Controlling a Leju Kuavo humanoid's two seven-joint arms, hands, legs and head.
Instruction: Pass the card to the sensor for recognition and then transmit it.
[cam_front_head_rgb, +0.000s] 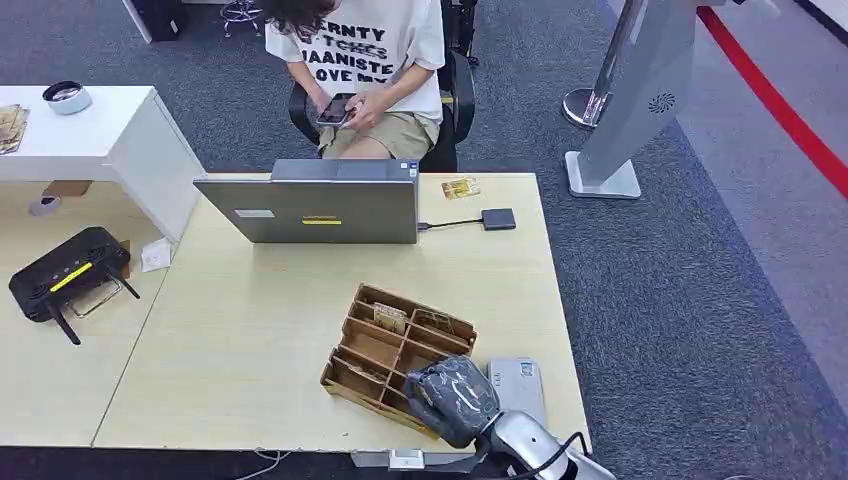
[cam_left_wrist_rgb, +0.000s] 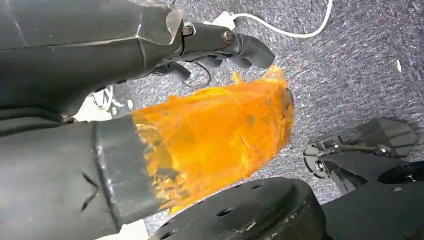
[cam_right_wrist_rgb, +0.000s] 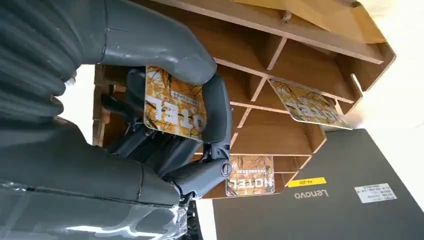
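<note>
A wooden organizer (cam_front_head_rgb: 385, 345) with several compartments stands near the table's front right, with patterned hotel cards in it (cam_right_wrist_rgb: 310, 105) (cam_right_wrist_rgb: 250, 181). My right hand (cam_front_head_rgb: 452, 398) is over its near right corner. In the right wrist view this hand (cam_right_wrist_rgb: 165, 140) pinches one patterned card (cam_right_wrist_rgb: 175, 107) between thumb and fingers, just above the compartments. A flat grey sensor box (cam_front_head_rgb: 518, 385) lies on the table right beside the hand. My left hand (cam_left_wrist_rgb: 125, 65) hangs over the carpet, holding nothing, its thumb (cam_left_wrist_rgb: 215, 132) wrapped in orange film.
A grey laptop (cam_front_head_rgb: 315, 208) stands open mid-table, cabled to a small black box (cam_front_head_rgb: 498, 218). Another card (cam_front_head_rgb: 460, 187) lies by the far edge. A seated person (cam_front_head_rgb: 365, 60) holds a phone behind the table. A black router (cam_front_head_rgb: 65, 275) sits on the left table.
</note>
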